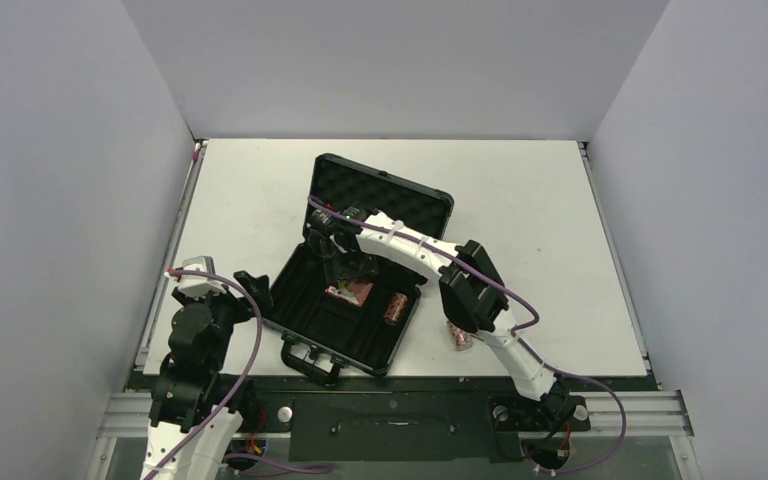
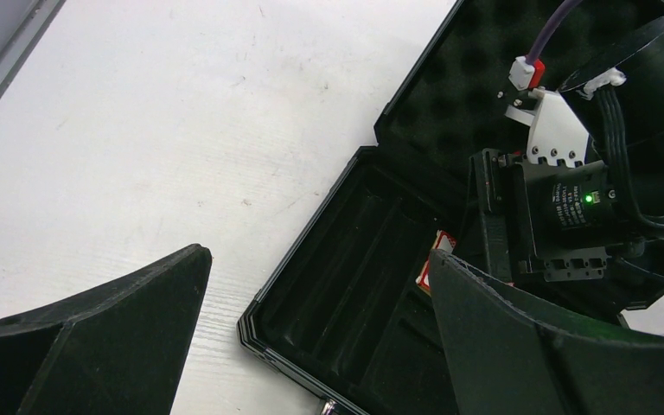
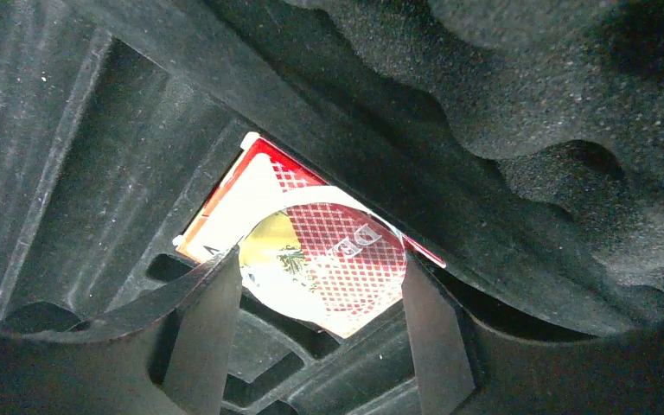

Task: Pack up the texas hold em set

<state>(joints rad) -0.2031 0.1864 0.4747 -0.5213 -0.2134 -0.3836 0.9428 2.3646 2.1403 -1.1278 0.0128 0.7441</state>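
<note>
Right wrist view: right gripper (image 3: 318, 264) is down in the black foam-lined hard case (image 3: 95, 156), fingers flanking the pink-red card box (image 3: 346, 246). Clamped or released, can't tell. Left gripper (image 2: 318, 259) gapes wide, holding nothing. Step looks like seating the cards. Next: fetch the reddish-brown chip roll (image 1: 457, 337) lying on the white table (image 1: 560, 200).

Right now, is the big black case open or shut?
Open. The black hard briefcase has its foam-lined lid tipped back; the pink card box sits inside.

White table (image 1: 520, 190), pale grey walls (image 1: 60, 150), metal rail (image 1: 640, 408)
</note>
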